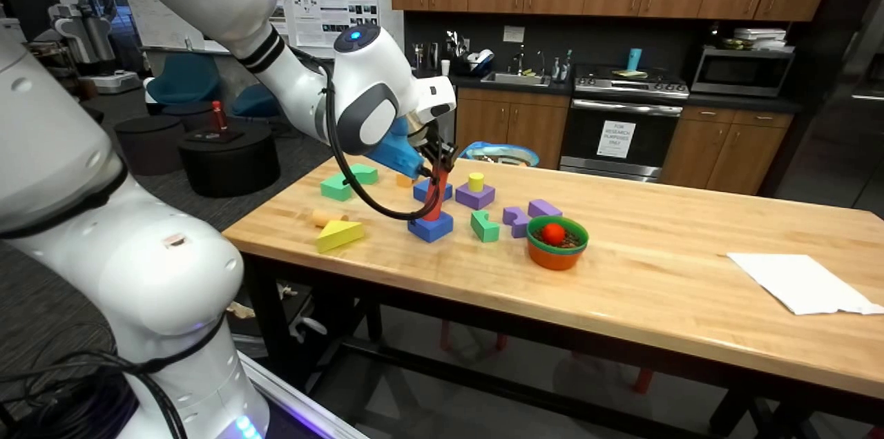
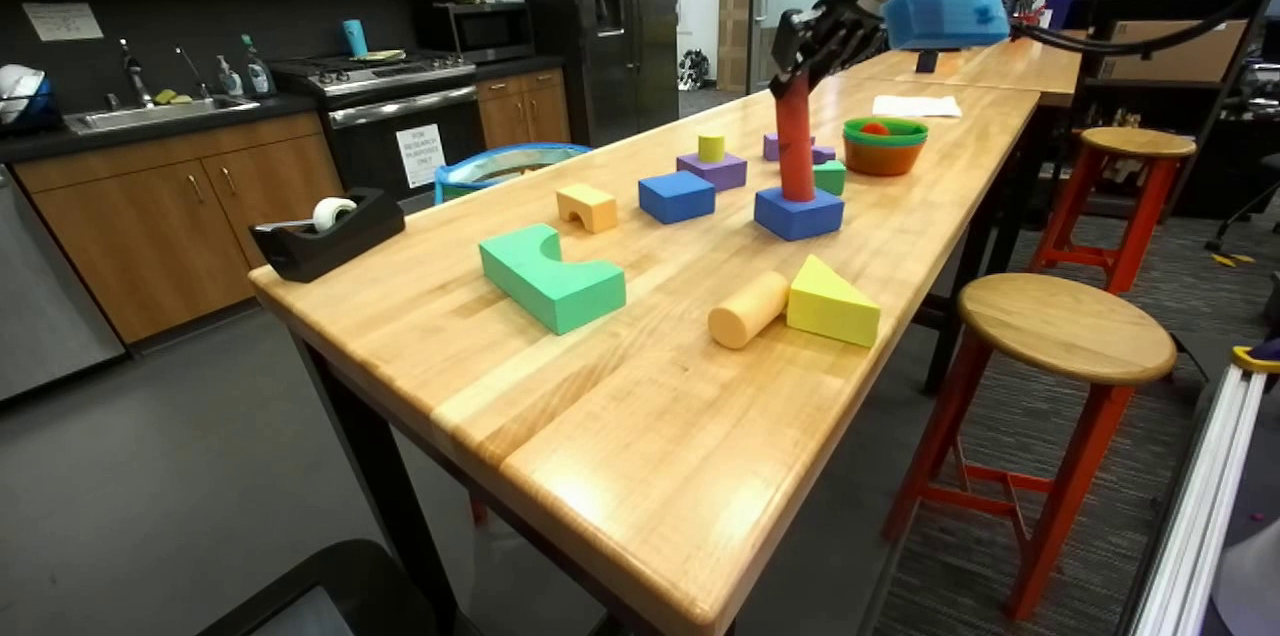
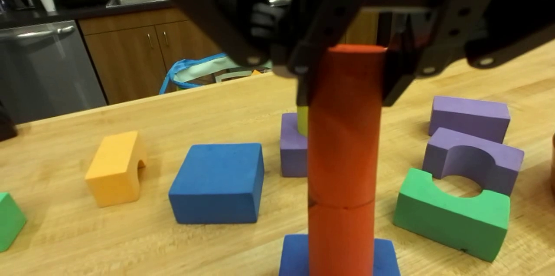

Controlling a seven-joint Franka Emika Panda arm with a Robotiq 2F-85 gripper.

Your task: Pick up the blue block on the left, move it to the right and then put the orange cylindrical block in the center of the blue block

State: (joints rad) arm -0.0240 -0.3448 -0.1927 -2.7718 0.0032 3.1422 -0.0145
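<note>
Pinching the orange cylinder (image 2: 796, 146) atop 1 blue block (image 2: 798, 218), the gripper (image 3: 347, 91) could topple it (slender, tall) by dragging sideways when letting go.

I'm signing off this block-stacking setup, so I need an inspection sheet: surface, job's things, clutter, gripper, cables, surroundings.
Surface: wooden table, glare near one corner; spills: nothing seen.
Job's things: orange cylinder stands on the blue block, about at its middle.
Clutter: spare blue block, orange arch, purple block bearing a yellow cylinder, yellow wedge beside a tan cylinder, green pieces, purple pieces, stacked bowls, tape dispenser, paper.
Gripper: closed on the orange cylinder's upper end.
Cables: black cable hangs in a loop off the arm; damage: nothing seen.
Surroundings: stools beside the wooden table, stove in the background; people: nothing seen.
</note>
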